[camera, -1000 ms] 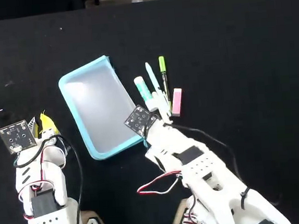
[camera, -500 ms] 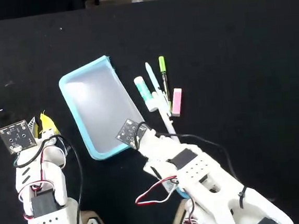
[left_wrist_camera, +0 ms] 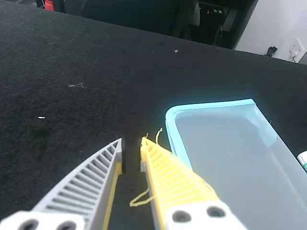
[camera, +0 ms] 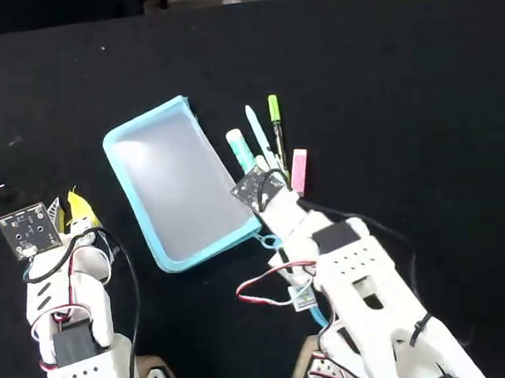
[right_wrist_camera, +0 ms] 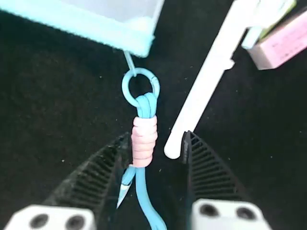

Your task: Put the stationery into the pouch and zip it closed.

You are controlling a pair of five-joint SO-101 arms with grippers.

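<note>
- My right pincer [right_wrist_camera: 154, 140] hangs low over the black surface [camera: 404, 96], just off the near corner of the pouch [camera: 177, 182]. Its fingers are parted to a middling gap.
- Between those fingers lies the pouch's zip pull: a blue ring [right_wrist_camera: 139, 85] on the pouch corner, a blue cord [right_wrist_camera: 145, 108] knotted through it, and a pink bead [right_wrist_camera: 144, 139] on the cord. The bead sits close against one finger; I cannot tell whether it touches, and the cord is not pinched.
- The blunt end of the white pen [right_wrist_camera: 211, 72] lies right at the tip of my other right finger.
- The pouch lies flat on the surface between my two arms, light blue at the rim, with a pale, cloudy face turned up. I cannot tell whether its zip is open.
- The stationery lies on the surface outside the pouch, just beside its long edge: a teal-capped stick [camera: 241, 150], the white pen, a green highlighter [camera: 274, 109] and a pink eraser [camera: 299, 170], close together.
- My left pincer [left_wrist_camera: 132, 143] sits near the pouch's other long side, apart from it, its fingers at a narrow gap with nothing between them.
</note>
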